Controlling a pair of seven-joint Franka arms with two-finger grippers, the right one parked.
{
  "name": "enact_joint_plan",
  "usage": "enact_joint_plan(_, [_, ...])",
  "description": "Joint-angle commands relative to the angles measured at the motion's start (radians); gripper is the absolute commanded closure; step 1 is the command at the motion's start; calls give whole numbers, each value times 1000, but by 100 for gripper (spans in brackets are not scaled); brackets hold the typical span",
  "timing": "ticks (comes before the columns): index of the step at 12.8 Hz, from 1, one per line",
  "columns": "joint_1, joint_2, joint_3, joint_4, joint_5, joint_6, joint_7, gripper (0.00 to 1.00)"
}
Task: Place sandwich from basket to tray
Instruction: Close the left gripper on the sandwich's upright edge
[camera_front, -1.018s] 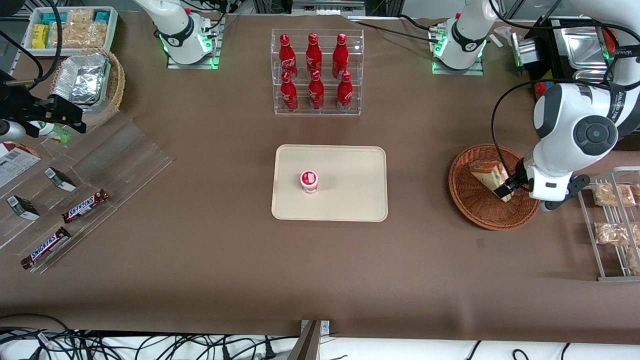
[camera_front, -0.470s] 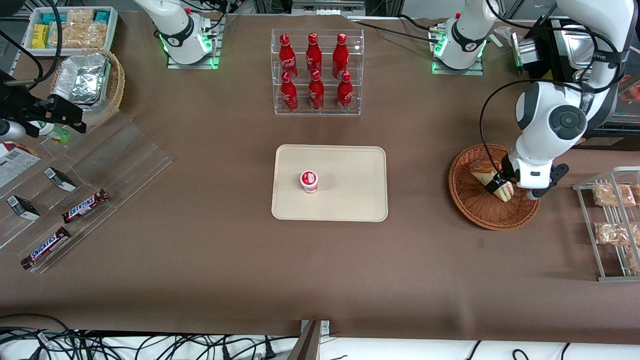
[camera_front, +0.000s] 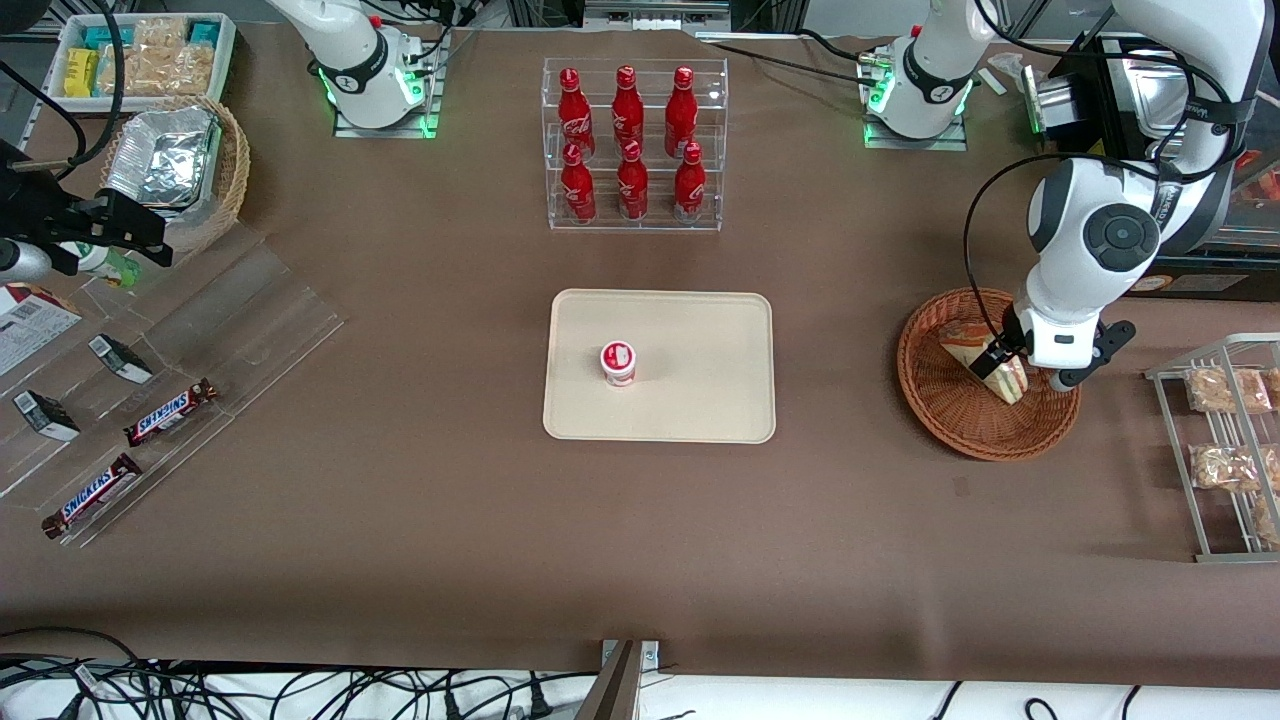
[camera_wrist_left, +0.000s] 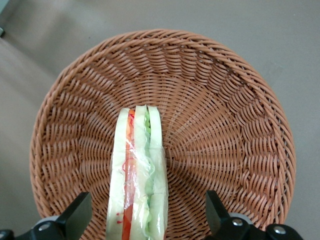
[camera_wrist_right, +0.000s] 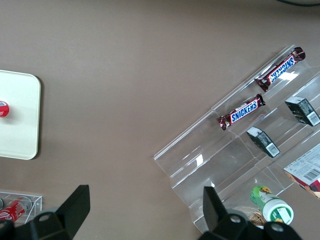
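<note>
The sandwich, a wrapped wedge of pale bread with red and green filling, lies in the reddish-brown wicker basket toward the working arm's end of the table. My left gripper hangs over the basket, open, one finger on each side of the sandwich with a gap to both. In the front view the gripper sits over the sandwich inside the basket. The cream tray lies at the table's middle, apart from the basket.
A small red-and-white cup stands on the tray. A clear rack of red bottles stands farther from the front camera than the tray. A wire rack with snack bags is beside the basket. Snickers bars lie on acrylic shelves toward the parked arm's end.
The left arm has lowered over the basket, bringing the gripper closer to the sandwich. The sandwich has stayed in the basket.
</note>
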Motion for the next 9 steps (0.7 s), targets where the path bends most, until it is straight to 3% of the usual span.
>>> enact_joint_plan(1, [37, -23, -5, -68, 27, 81, -42, 0])
enact_joint_plan(9, [28, -4, -10, -81, 27, 99, -74, 0])
